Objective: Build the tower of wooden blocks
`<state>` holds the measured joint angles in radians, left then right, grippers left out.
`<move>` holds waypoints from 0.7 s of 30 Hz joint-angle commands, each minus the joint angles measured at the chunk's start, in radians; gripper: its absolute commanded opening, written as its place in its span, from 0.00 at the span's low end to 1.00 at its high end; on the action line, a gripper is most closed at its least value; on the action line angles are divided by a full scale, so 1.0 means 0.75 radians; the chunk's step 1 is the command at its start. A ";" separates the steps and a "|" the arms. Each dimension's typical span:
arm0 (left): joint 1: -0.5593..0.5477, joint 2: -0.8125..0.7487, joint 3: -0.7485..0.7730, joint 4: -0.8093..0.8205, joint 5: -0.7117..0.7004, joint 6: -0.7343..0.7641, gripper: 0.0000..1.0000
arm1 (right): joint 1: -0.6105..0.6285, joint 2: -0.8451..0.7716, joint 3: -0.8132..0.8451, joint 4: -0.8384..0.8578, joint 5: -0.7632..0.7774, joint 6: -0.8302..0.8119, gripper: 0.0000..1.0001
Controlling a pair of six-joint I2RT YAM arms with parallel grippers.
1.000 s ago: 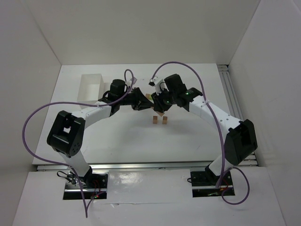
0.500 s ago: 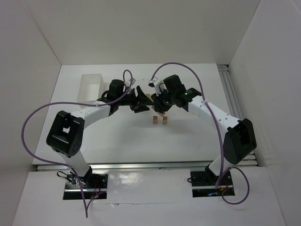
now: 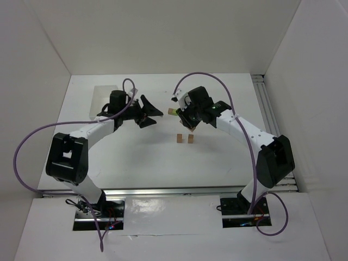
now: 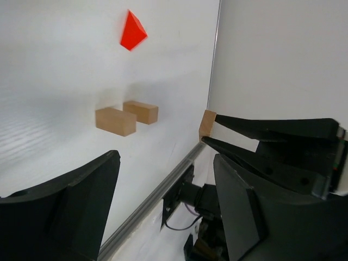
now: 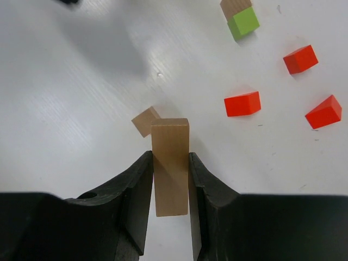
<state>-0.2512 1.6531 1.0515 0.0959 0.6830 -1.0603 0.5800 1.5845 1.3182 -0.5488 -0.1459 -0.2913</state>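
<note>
Pulled back leftward over the past second, my left gripper (image 3: 155, 116) now hangs above the table (image 3: 136, 157) with its jaws spread wide and nothing between them. A moment ago it sat close against my right gripper with the jaws far narrower.

At far left, a white box (image 3: 101, 102) stands near the table's back corner, partly behind my left arm. Toward the centre, two short tan blocks (image 3: 179, 139) lie side by side on the bare white surface, close together but apart, and nearer my bases than either gripper. Seen from my left wrist, a red wedge (image 4: 133, 30) rests on the table beyond that pair.

Right of centre, my right gripper (image 5: 169, 157) has kept its place and its hold. It pinches a long tan block (image 5: 170, 163) by its sides, the far end pointing out toward my left gripper. Just past that end, a small tan cube (image 5: 145, 120) lies on the surface.

Farther right in my right wrist view, three red blocks (image 5: 242, 103) sit scattered and well apart. Above them, at the frame's top edge, a lime green block (image 5: 243, 23) has another tan piece (image 5: 235, 6) against it; whether that piece is stacked on it or merely abuts it, the cropped view leaves unclear.
</note>
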 commanded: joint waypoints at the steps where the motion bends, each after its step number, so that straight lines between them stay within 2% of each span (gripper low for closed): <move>1: 0.114 -0.114 -0.066 0.011 0.006 0.031 0.82 | 0.002 0.023 0.059 -0.011 0.058 -0.098 0.26; 7: 0.216 -0.208 -0.118 -0.052 0.006 0.058 0.77 | 0.002 0.049 0.020 0.014 0.058 -0.196 0.27; 12: 0.229 -0.241 -0.118 -0.081 -0.009 0.086 0.73 | 0.002 0.049 -0.048 0.049 0.043 -0.295 0.27; 21: 0.241 -0.267 -0.142 -0.065 0.005 0.072 0.73 | 0.026 0.062 -0.072 0.091 -0.002 -0.401 0.26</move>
<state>-0.0841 1.4883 0.9440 0.0322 0.6746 -1.0229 0.5823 1.6276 1.2816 -0.5327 -0.1173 -0.5331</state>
